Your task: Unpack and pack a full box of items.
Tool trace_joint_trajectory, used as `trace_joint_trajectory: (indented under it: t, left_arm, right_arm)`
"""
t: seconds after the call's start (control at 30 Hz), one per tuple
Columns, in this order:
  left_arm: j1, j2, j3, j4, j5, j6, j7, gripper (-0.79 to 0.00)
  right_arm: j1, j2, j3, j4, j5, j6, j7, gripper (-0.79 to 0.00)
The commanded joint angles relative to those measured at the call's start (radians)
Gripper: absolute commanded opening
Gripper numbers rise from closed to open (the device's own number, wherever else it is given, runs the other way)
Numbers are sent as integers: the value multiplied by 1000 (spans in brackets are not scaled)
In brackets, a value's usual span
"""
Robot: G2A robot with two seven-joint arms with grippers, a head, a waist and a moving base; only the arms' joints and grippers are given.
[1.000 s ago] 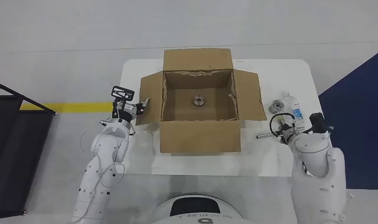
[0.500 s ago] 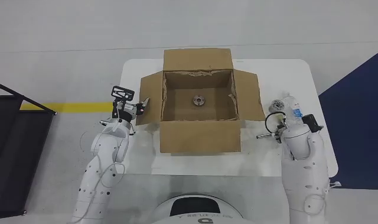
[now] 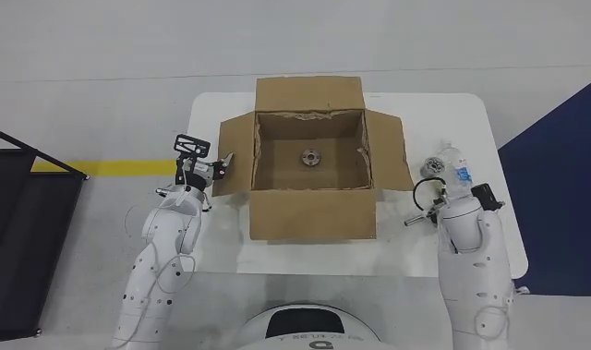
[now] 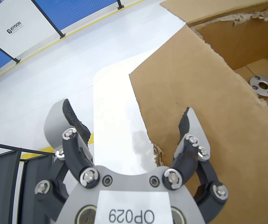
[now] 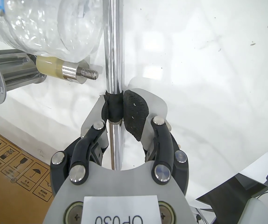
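At the desk's right side, the right gripper [image 5: 115,108] is clenched on the black band of a chrome rod [image 5: 111,36]; whether the rod touches the white desk [image 5: 206,47] cannot be told. Just beside the rod lie a clear plastic bottle [image 5: 43,12] and a grey metal part [image 5: 15,71] with a threaded stud. Mid-desk stands the open cardboard box [image 3: 314,216], a round metal flange [image 3: 311,156] on its floor. The left gripper [image 4: 126,108] hangs released, empty, over the box's left flap [image 4: 194,99].
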Motion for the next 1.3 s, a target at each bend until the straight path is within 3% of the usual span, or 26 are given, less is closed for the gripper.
trace_joint_trajectory:
  t: [0.0, 0.2, 0.4, 0.7, 0.73, 0.77, 1.27]
  left_arm:
    - [0, 0, 0, 0, 0, 0, 0, 0]
    - [0, 0, 0, 0, 0, 0, 0, 0]
    - [0, 0, 0, 0, 0, 0, 0, 0]
    - [0, 0, 0, 0, 0, 0, 0, 0]
    - [0, 0, 0, 0, 0, 0, 0, 0]
    - [0, 0, 0, 0, 0, 0, 0, 0]
    - [0, 0, 0, 0, 0, 0, 0, 0]
  right_arm:
    - [-29, -1, 9, -44, 10, 0, 0, -785]
    - [-123, -11, 47, -161, 56, 0, -23, -785]
    - [-202, -30, 75, -255, 183, -14, -130, -785]
    - [-203, -40, 49, -216, 256, -5, -234, -785]
    - [-198, -40, 46, -211, 256, 0, -240, -622]
    - [-194, -40, 46, -202, 255, 0, -245, -570]
    - [-150, -57, 40, -182, 166, 0, -232, -529]
